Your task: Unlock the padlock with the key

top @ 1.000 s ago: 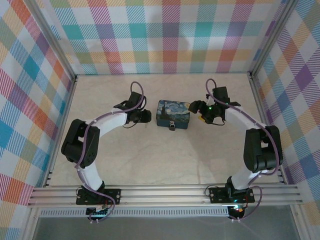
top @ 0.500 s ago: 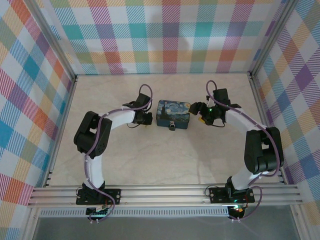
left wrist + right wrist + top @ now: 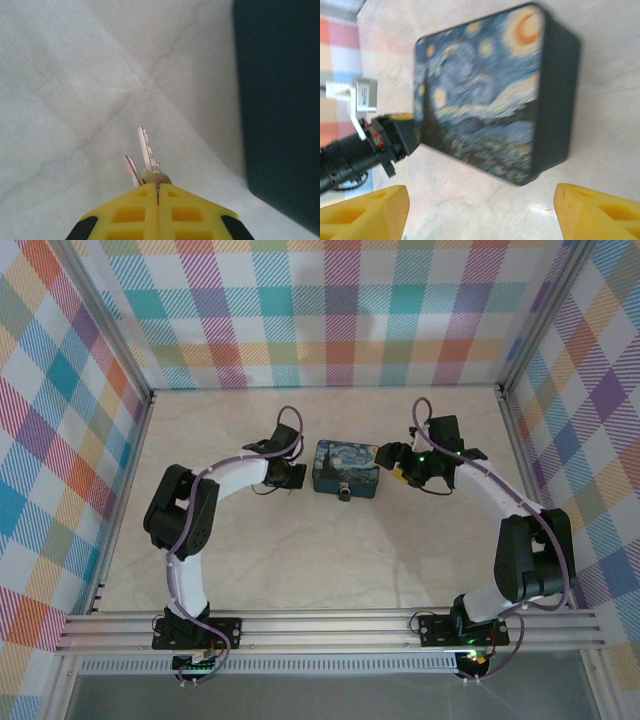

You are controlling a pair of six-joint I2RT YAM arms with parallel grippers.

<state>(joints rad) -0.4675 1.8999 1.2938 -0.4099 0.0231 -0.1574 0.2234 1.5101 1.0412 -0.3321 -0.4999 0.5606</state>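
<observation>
Left gripper [image 3: 158, 189] is clamped shut on a key [image 3: 148, 149], with a second key [image 3: 132, 170] beside it, just left of the blue tin [image 3: 346, 467]. The right gripper [image 3: 480, 200] is spread wide just right of the tin. The padlock [image 3: 344, 494] sits at the tin's near side.
</observation>
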